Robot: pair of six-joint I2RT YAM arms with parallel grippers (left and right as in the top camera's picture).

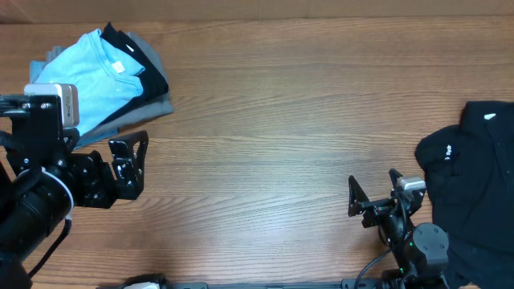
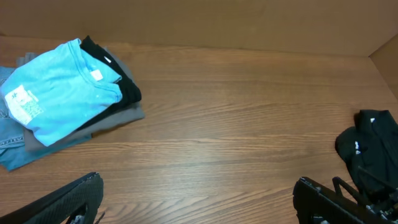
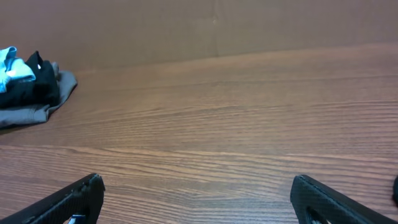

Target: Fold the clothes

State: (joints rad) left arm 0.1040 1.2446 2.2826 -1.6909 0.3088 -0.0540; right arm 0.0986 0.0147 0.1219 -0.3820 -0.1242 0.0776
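Observation:
The light blue T-shirt (image 1: 88, 76) lies folded on top of a stack at the table's far left, with its white neck tag up. In the left wrist view (image 2: 56, 93) small white print shows on it; the orange-red lettering is hidden. Only a corner of it shows at the left of the right wrist view (image 3: 7, 62). My left gripper (image 1: 132, 167) is open and empty just in front of and to the right of the stack, over bare wood (image 2: 198, 183). My right gripper (image 1: 373, 183) is open and empty near the front right (image 3: 198, 182).
Under the blue shirt lie a folded black garment (image 1: 151, 72), a grey one (image 1: 152, 108) and a denim-blue piece (image 2: 9, 149). A crumpled black garment (image 1: 470, 168) lies at the right edge, close to my right arm. The wooden table (image 1: 273, 120) lies between them.

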